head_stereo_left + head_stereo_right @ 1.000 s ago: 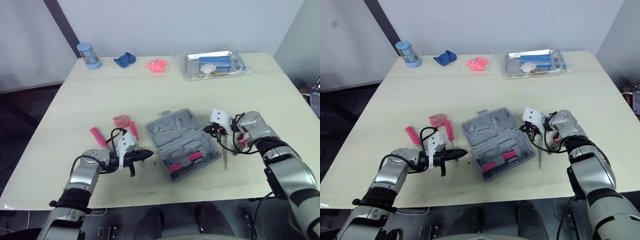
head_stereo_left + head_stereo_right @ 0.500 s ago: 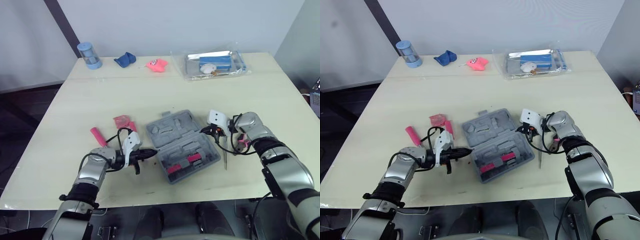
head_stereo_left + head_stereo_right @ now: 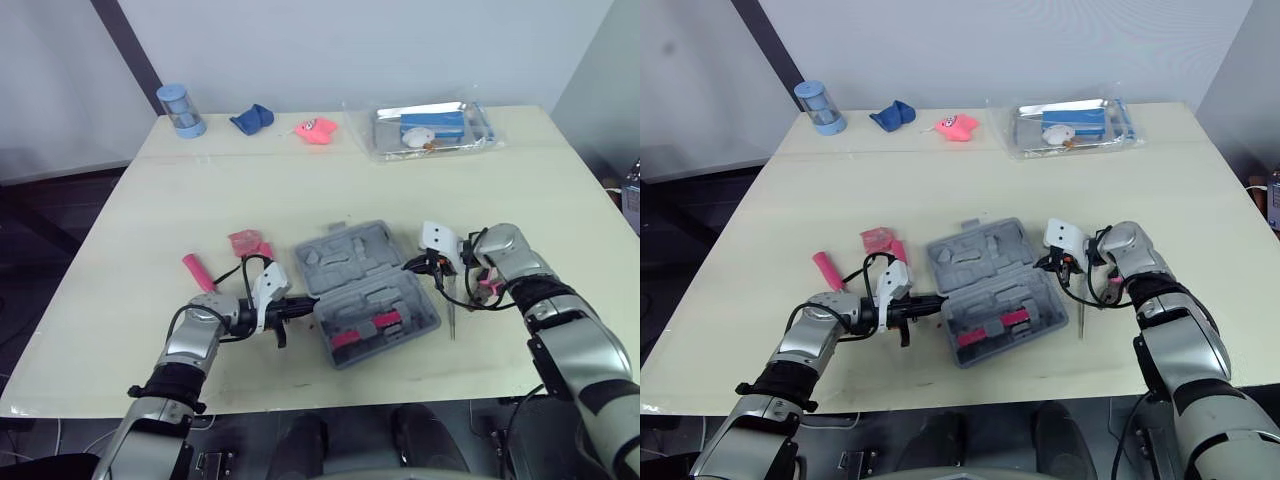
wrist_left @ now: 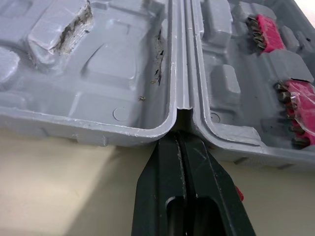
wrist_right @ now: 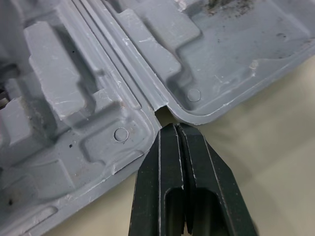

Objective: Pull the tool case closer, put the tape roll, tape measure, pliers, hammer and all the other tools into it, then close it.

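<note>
My left gripper (image 4: 181, 141) had its fingers pressed together, tip at the hinge notch on one end of the open tool case (image 3: 365, 290). My right gripper (image 5: 178, 129), likewise pressed together, sat at the opposite hinge end. The tool case lay on the tabletop (image 3: 300, 180) between them.

Pale table (image 3: 350, 190): open grey tool case (image 3: 345, 262), pink-handled tool (image 3: 197, 272), blue cup (image 3: 181, 110), clear tray (image 3: 378, 140)
</note>
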Robot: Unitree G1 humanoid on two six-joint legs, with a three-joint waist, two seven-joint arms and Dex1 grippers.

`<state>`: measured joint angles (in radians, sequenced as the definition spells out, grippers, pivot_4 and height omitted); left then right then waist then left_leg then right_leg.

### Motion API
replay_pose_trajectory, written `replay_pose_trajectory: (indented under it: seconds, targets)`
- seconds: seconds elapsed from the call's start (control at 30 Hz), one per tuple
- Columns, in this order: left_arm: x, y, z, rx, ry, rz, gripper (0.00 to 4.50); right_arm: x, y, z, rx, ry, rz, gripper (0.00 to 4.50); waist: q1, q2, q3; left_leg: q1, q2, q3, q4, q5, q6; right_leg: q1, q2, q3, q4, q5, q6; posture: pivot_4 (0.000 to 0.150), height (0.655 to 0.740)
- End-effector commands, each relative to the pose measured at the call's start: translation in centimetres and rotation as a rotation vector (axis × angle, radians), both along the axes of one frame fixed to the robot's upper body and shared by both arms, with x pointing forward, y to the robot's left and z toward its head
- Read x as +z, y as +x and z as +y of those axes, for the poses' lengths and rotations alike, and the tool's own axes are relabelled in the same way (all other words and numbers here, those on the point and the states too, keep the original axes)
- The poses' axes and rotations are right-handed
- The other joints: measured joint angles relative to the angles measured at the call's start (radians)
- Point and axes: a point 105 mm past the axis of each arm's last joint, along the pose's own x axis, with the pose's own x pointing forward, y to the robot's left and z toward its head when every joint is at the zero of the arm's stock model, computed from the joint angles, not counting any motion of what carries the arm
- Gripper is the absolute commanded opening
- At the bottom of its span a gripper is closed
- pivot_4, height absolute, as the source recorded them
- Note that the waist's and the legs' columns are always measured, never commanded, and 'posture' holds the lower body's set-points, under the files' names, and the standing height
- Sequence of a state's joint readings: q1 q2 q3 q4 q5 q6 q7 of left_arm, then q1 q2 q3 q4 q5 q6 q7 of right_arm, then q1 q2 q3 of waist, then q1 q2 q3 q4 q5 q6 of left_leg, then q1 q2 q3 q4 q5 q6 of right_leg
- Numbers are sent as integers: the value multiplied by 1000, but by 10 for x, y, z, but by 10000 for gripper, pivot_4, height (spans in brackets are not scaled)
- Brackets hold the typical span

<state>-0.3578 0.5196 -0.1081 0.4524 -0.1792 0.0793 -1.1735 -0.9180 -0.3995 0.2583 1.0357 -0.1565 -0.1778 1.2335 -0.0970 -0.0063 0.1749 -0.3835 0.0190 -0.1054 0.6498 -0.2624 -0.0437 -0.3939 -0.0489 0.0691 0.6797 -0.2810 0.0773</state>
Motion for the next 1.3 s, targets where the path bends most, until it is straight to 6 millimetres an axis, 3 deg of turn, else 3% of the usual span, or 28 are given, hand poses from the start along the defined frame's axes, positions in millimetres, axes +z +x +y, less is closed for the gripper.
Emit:
replay_pose_trajectory:
  seconds: [0.03,0.53,1.13,1.3]
  targets:
    - [6,1,-7,-28,-10,-27,0,5,-10,14,79,53,30,422,0,0,0,0,0,0,0,0,0,0,0,0,0,0,0,1500,7400]
    - [6,-10,-1,-77,27,8,0,-7,-42,12,108,68,136,422,0,0,0,0,0,-1,0,0,1,0,0,0,0,0,0,1500,7400]
    - [1,-35,9,-165,81,77,0,-15,-96,5,6,115,277,422,13,0,0,0,0,-1,0,-1,2,0,0,0,0,0,0,1500,7400]
    - [-2,-42,7,-201,86,109,0,-17,-103,1,-36,120,301,422,18,0,0,-1,0,-1,0,-1,2,0,0,0,0,0,0,1500,7400]
